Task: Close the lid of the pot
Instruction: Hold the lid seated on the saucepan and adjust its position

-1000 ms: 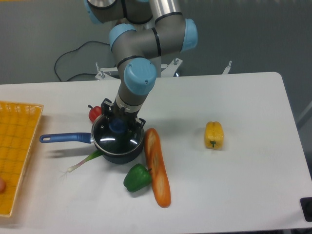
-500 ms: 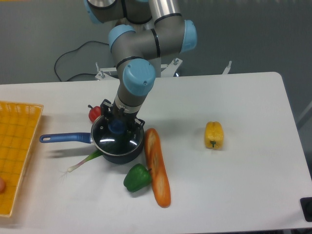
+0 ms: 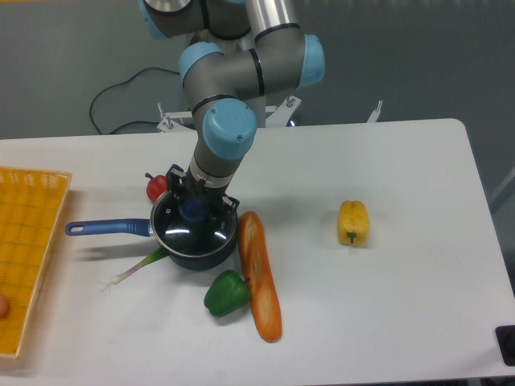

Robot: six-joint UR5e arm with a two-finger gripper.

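The dark pot [image 3: 193, 256] sits on the white table, its long blue handle [image 3: 109, 227] pointing left. The glass pot lid [image 3: 191, 232] with its metal rim lies on top of the pot, covering the opening. My gripper [image 3: 193, 207] points down over the lid's centre, its fingers on either side of the blue knob [image 3: 192, 209]. The fingers are half open around the knob, though any contact is hard to see in this view.
A red pepper [image 3: 156, 187] sits just behind the pot. A spring onion [image 3: 139, 264], a green pepper [image 3: 226, 293] and a long bread loaf [image 3: 259, 275] lie close to its front and right. A yellow pepper [image 3: 353, 223] is at the right. A yellow basket [image 3: 28, 249] is at the left edge.
The gripper with the lid is still in the same place over the pot. Nothing has moved.
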